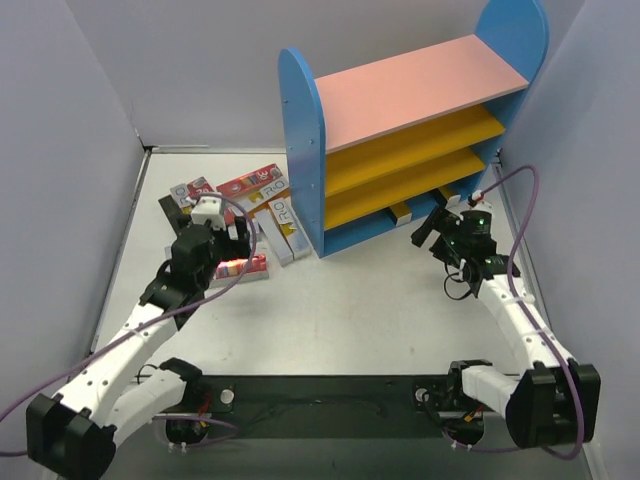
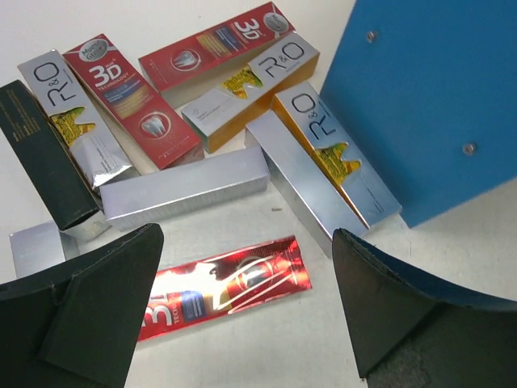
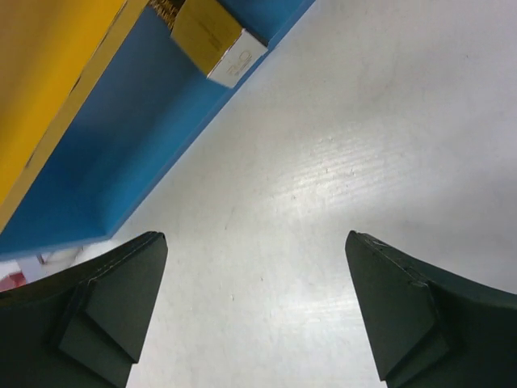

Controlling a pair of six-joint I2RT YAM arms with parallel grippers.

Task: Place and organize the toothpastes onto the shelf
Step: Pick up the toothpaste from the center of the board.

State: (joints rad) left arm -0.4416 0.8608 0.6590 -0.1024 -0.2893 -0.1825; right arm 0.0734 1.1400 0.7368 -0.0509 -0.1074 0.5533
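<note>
— Red foil box [image 2: 226,287] lies flat on the table [image 1: 370,300], directly under the left gripper [image 2: 246,242], whose jaws stand wide with nothing between them.

— And the right gripper [image 3: 254,242]?

— Wide apart too, and empty. It hangs over bare table just in front of the shelf [image 1: 400,90].

— Where are the other toothpastes [image 2: 186,190]?

— Beyond the red one, in a loose heap of silver and red boxes, some overlapping, close to the shelf's blue side panel [image 2: 428,105]. Farther off, two gold-sided boxes sit on the blue base [image 3: 121,137], their ends right at the front lip.

— What worries you?

— The foil box is low and looks slick. Fingers coming down crooked could skid it into the heap, or pinch a silver neighbour along with it. Then there are those boxes at the lip. I'd guess a careless sweep of the right arm would knock one out, and another box pushed in askew could jam against it.
</note>
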